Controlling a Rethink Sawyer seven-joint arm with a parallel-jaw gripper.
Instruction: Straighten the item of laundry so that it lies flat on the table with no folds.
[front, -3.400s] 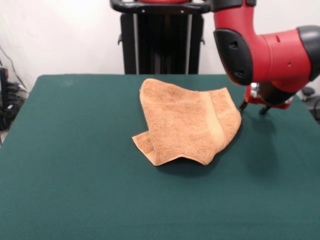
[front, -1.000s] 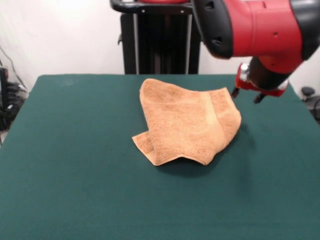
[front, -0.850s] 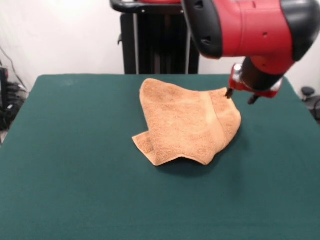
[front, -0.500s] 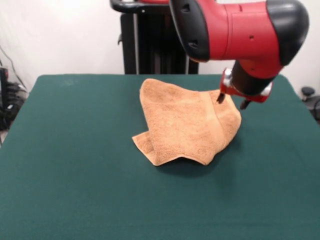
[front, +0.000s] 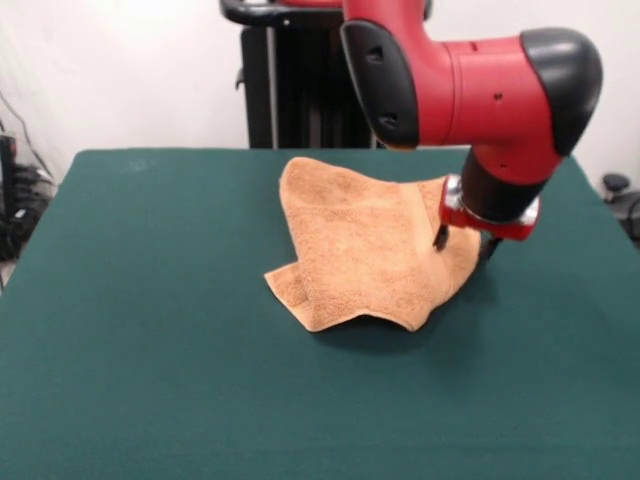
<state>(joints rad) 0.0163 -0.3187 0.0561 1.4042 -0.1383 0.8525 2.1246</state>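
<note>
The orange-tan terry towel (front: 365, 245) lies crumpled on the dark green table (front: 150, 330), a little right of the middle. It is folded over itself, with a flat woven band running down its right part and a small flap sticking out at its lower left. My gripper (front: 462, 243) is open and points down over the towel's right edge. One fingertip (front: 439, 238) stands over the cloth and the other is just off the edge, over the table. Nothing is held.
The black pedestal (front: 320, 80) stands behind the table's far edge. The red arm (front: 470, 80) crosses above the towel's far right part. Cables lie off the table at the left edge.
The arm has swung a little to the left, so the gripper now straddles the towel's right edge. The towel has not moved.
</note>
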